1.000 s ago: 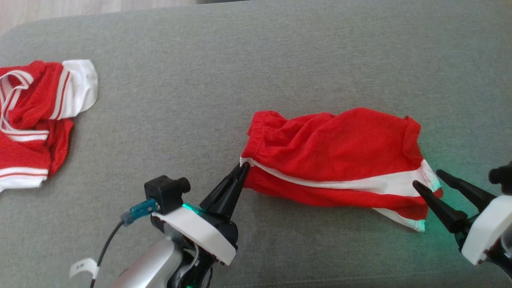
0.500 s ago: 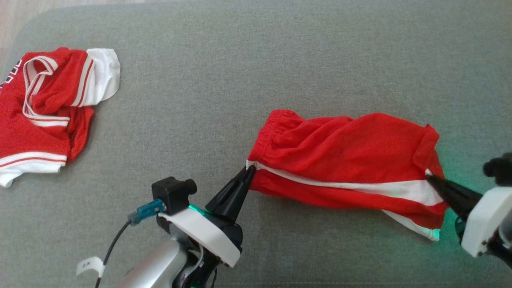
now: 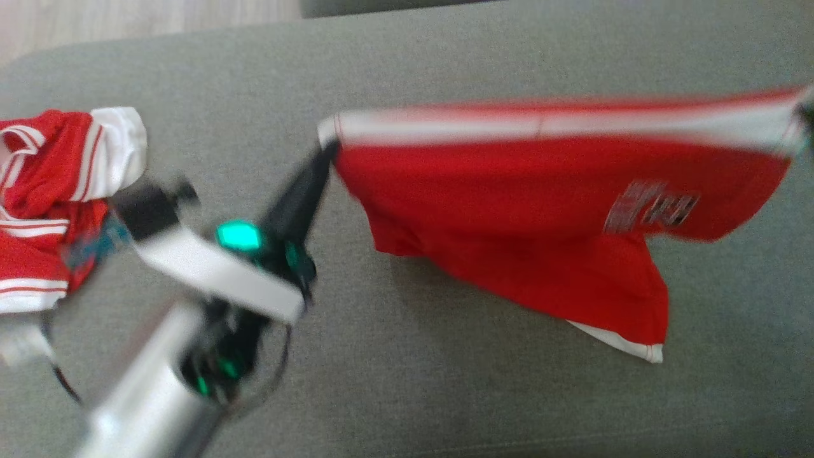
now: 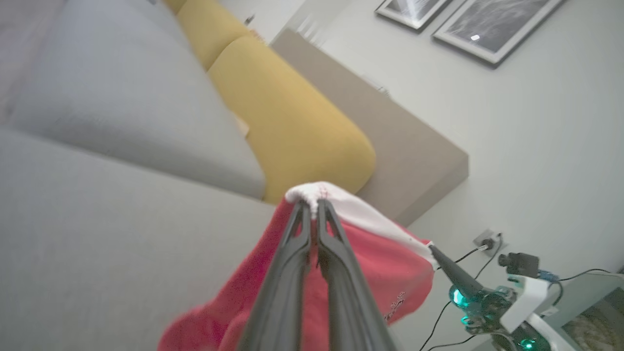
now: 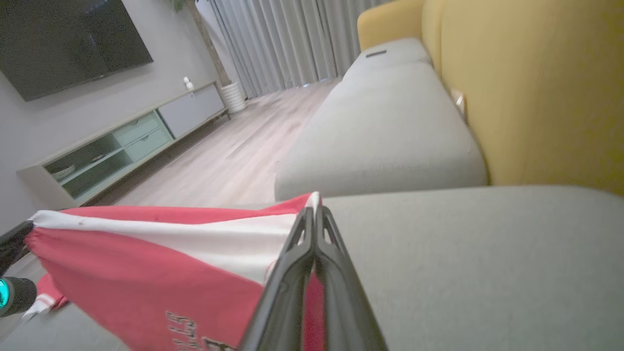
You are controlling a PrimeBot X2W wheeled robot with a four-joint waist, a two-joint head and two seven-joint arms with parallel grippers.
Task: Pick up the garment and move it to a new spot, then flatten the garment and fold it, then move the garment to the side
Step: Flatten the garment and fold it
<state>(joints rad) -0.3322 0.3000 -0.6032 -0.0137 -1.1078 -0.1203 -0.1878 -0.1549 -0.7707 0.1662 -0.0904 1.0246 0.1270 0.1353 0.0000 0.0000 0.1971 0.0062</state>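
this is somebody's living room, a home for sure. there's a long grey sofa (image 5: 390, 122) with mustard-yellow back cushions (image 5: 536, 97). a big dark television (image 5: 73, 39) hangs on the wall over a low cabinet (image 5: 122, 141) with open shelves and drawers. pale curtains (image 5: 292, 39) fall to a wooden floor (image 5: 234, 156), with a white pot (image 5: 235, 97) beside them. two framed pictures (image 4: 492, 24) hang on a plain wall with a socket (image 4: 487, 239).

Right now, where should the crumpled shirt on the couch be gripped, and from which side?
Probably the white sleeve of the shirt, approached from above on its right side. It sticks out clear of the bunched red folds, so its free edge looks easy to pinch.
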